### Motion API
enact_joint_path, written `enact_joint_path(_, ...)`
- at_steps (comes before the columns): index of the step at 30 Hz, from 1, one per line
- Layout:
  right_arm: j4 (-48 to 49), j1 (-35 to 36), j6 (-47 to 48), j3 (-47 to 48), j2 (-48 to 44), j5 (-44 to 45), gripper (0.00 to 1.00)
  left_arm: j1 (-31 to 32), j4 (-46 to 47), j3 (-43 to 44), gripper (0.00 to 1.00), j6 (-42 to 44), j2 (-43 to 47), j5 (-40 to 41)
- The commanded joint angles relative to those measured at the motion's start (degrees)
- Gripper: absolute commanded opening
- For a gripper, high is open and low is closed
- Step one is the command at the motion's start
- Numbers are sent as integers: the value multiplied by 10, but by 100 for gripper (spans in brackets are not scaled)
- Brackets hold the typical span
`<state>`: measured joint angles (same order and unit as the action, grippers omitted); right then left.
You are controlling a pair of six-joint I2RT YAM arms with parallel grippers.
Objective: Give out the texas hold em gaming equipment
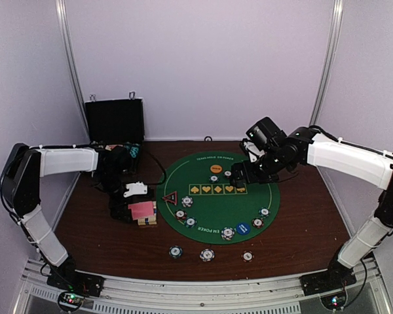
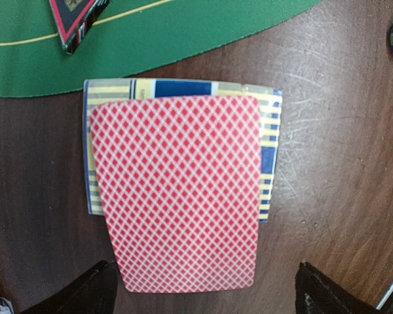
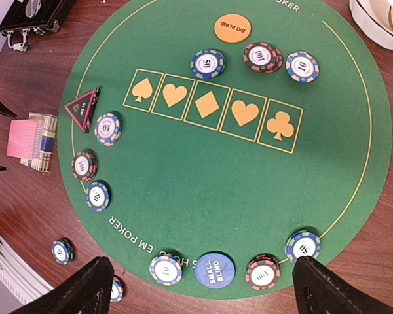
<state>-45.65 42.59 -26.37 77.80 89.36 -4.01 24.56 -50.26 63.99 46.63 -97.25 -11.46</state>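
While both stand wide open and hold nothing, left gripper [image 2: 206, 288] hangs over pink-backed playing cards [image 2: 177, 196] lying on a blue-and-yellow striped box [image 2: 270, 163] just off the left edge of the round green felt mat [image 3: 203, 183], right gripper [image 3: 203, 281] above the mat's far half. Black-and-red triangular marker [image 3: 84, 110] on mat's left rim, small stripe-edged poker chips [image 3: 107, 128] ring its edge, three more chips off its near side on the dark wooden table [image 1: 301, 229], orange round disc [image 3: 232, 27] far side, blue round disc [image 3: 215, 269] near side

Pink lattice-backed card [image 2: 177, 196], green felt mat [image 3: 203, 190], orange disc [image 3: 232, 27], blue disc [image 3: 215, 270]
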Motion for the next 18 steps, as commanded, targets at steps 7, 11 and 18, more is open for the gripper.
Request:
enact_joint_path(7, -9, 7, -3, 8, -12, 10, 100, 4, 25, 14, 98, 8, -28, 1)
enact_joint_path(11, -9, 7, -3, 6, -16, 10, 100, 5, 26, 16, 98, 12, -37, -1)
enact_joint_path(18, -10, 7, -3, 1, -22, 8, 99, 5, 29, 22, 98, 16, -54, 1)
